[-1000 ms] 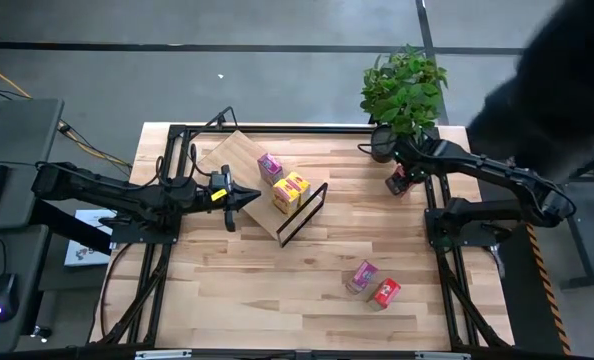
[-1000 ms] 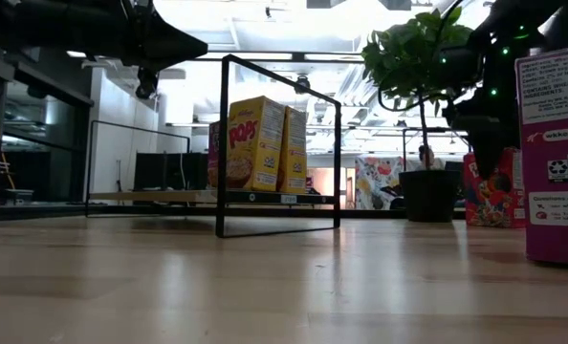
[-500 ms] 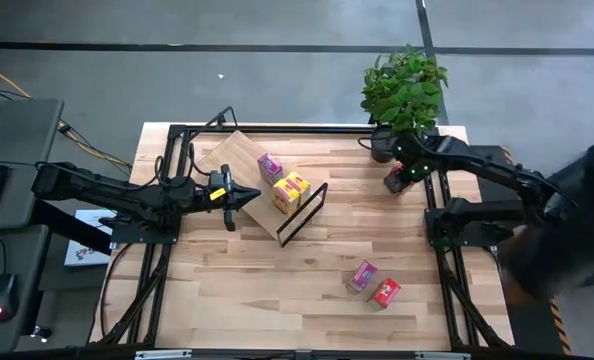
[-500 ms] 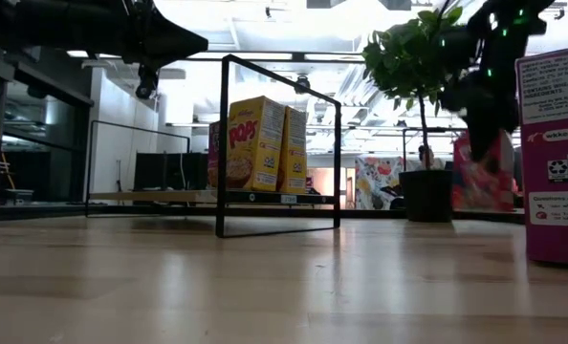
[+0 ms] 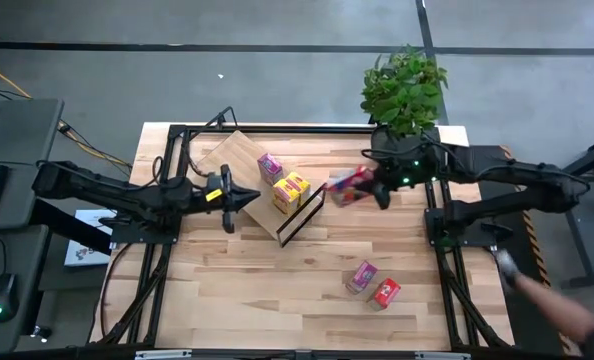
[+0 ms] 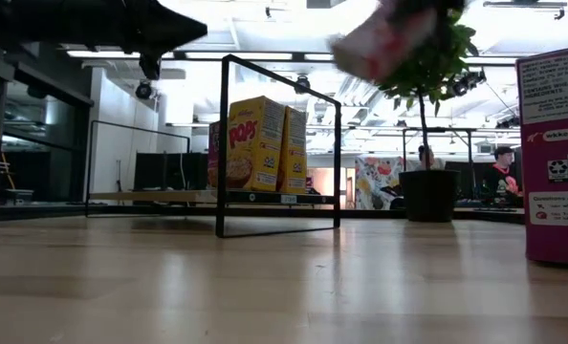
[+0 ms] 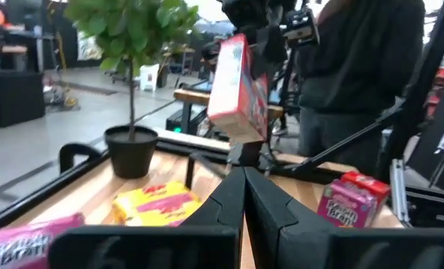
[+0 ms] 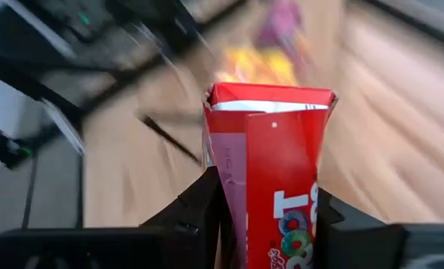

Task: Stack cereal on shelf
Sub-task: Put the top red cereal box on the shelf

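Holding a red cereal box (image 5: 349,183) up in the air, the right end effector (image 5: 377,185) is clamped on it just past the wire-frame end of the shelf (image 5: 239,160). From its own wrist camera the box (image 8: 270,179) fills the middle, squeezed between the dark fingers, and everything behind it is smeared, so I can't read much there. In the low view the box is only a blurry red-white streak near the top edge.

The shelf sits angled on the worktop (image 5: 277,290), with two yellow boxes (image 5: 290,190) and one pink-purple box (image 5: 269,166) standing on it. Another pink-purple box (image 5: 361,276) and a red one (image 5: 385,292) lie close together on the worktop, well apart from the shelf. The potted plant (image 5: 404,88) is at the far right corner.

The left end effector (image 5: 245,198) is pinched fully closed, holding nothing, beside the shelf's edge. A person (image 7: 356,67) shows cut off in the left wrist view.
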